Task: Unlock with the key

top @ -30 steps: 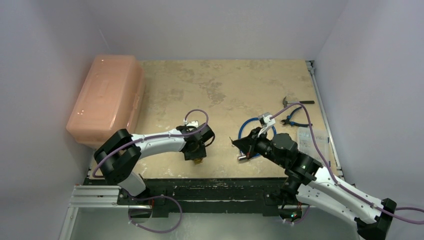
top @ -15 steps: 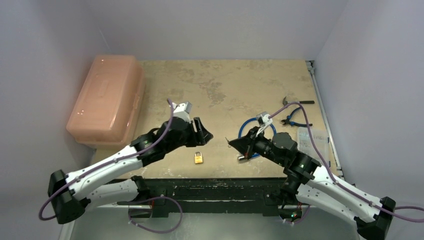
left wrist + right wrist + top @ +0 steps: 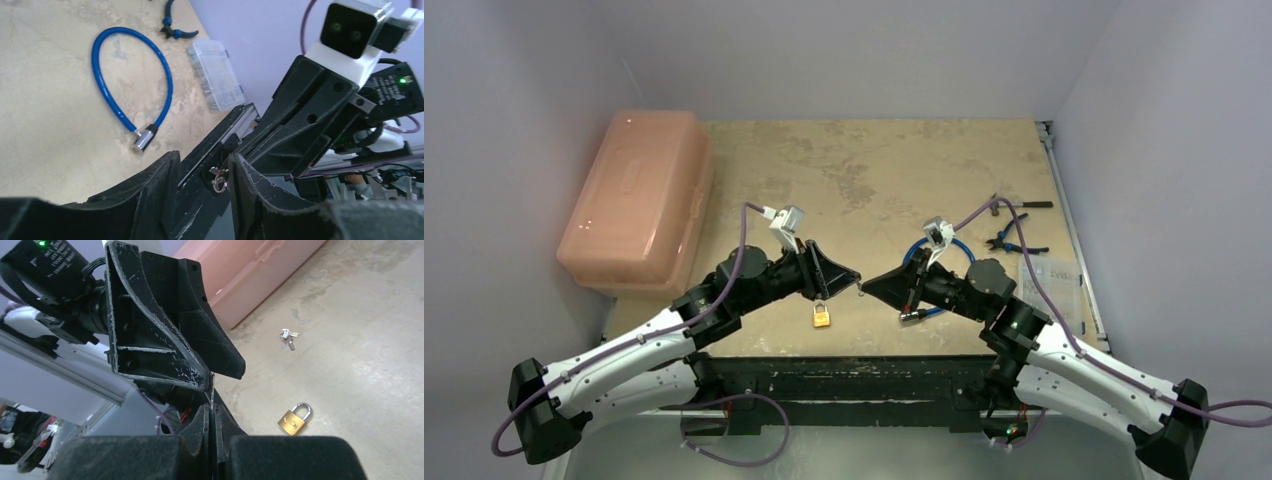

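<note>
From above, we see the left gripper (image 3: 852,281) and right gripper (image 3: 868,287) tip to tip, with the padlock (image 3: 822,317) lying just on the near side of the left one. From the left wrist, its jaws stand partly open and hold nothing; the key (image 3: 218,179) shows in the gap between them. From the right wrist, that gripper's fingers are pressed together on the key; the padlock lies low to their right.

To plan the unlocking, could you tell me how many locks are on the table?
2. A brass padlock lies near the front edge; a blue cable lock lies to its right, partly under the right arm. Others may be hidden.
</note>
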### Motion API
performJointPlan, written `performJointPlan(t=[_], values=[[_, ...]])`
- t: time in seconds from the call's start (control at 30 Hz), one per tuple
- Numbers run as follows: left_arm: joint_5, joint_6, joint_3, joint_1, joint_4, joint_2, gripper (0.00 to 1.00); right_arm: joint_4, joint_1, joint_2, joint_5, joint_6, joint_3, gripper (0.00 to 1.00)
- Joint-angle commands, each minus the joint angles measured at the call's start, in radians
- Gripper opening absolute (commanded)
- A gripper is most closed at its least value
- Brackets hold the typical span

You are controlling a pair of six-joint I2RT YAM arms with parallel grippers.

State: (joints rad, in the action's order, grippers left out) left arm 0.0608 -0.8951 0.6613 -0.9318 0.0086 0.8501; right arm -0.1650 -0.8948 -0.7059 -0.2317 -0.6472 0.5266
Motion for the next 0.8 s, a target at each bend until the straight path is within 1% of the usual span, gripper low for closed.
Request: performJointPlan(t=[0.0, 0.37, 0.53, 0.6, 0.73, 0.77], values=[[0.053, -0.006, -0.012, -0.003, 0.131, -0.042, 0.42, -0.097, 0.000, 0.001, -0.058, -0.023, 0.025, 0.00], [0.095, -0.031, -0.029, -0.003, 0.193, -0.040, 0.29, -0.153, 0.000, 0.011, -0.084, -0.055, 0.016, 0.00], [0.097, -0.037, -0.033, -0.003, 0.193, -0.060, 0.28, -0.161, 0.000, 0.015, -0.077, -0.067, 0.013, 0.00], [0.097, -0.040, -0.037, -0.003, 0.193, -0.070, 0.21, -0.165, 0.000, 0.013, -0.077, -0.070, 0.012, 0.00], [0.093, -0.050, -0.037, -0.003, 0.180, -0.075, 0.00, -0.188, 0.000, 0.009, -0.077, -0.082, 0.007, 0.00], [0.091, -0.052, -0.037, -0.002, 0.179, -0.074, 0.00, -0.194, 0.000, 0.007, -0.077, -0.085, 0.007, 0.00]])
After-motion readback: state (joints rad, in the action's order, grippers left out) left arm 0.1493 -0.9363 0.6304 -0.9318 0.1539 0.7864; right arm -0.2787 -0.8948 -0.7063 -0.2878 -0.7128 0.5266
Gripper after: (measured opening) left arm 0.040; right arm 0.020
